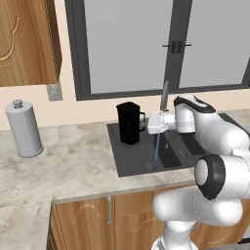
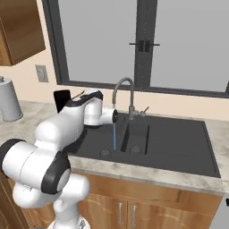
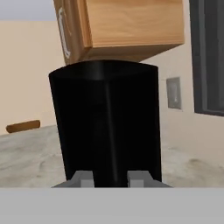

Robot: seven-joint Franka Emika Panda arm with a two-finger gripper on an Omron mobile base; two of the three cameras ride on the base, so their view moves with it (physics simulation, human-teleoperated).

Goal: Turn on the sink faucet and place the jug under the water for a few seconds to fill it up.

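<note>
Black and cylindrical, the tall jug (image 1: 129, 123) is held upright in the air above the left part of the dark grey rectangular sink (image 1: 128, 165), with its loop handle turned toward the white arm. The tool (image 1: 146, 122) is level with that handle and drawn nearly together; the hand view shows the 2 fingertips (image 3: 83, 179) either side of a dark vertical strip in front of the jug's body, so I judge it clamped on the handle, though the contact itself is hard to see. The thin straight blue stream of water (image 1: 156, 145) already falls from the arched spout of the tall grey metal gooseneck faucet (image 2: 124, 95) into the left basin, just right of the jug and apart from it, so the tap is on and filling is what remains. To do this well, the jug should be carried sideways toward the stream, kept upright, with its open mouth centred under the spout and low enough to clear the arch. A handle grip sits off-centre, so the jug may tilt as it fills; slow, level motion should help. A grey metal canister with a knobbed lid (image 1: 23, 128) stands well apart on the marbled worktop (image 1: 73, 166).
</note>
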